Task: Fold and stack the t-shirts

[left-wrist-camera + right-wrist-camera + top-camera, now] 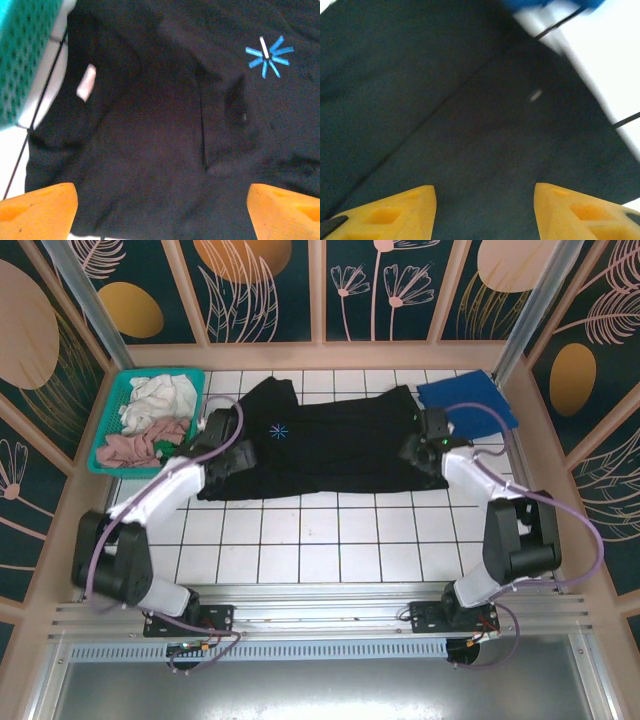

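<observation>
Hovering our left gripper (162,192) and right gripper (485,192), orange wedge jaws parted and empty, over the soft black t-shirt (330,445) spread beside the teal mesh basket (105,440), smooth royal-blue t-shirt (465,400) right next to the black one

Left arm (160,495) and right arm (468,475) have black joints, white shells, looping lilac cables (595,538) and orange wedge-shaped fingers (40,210).

Your overhead view is bright, even and sharp, its shadows soft; in your left wrist view the black shirt (150,150) reads dim and the basket (25,55) blurs; your right wrist view smears the blue shirt (540,4) and overexposes the table (600,65).
</observation>
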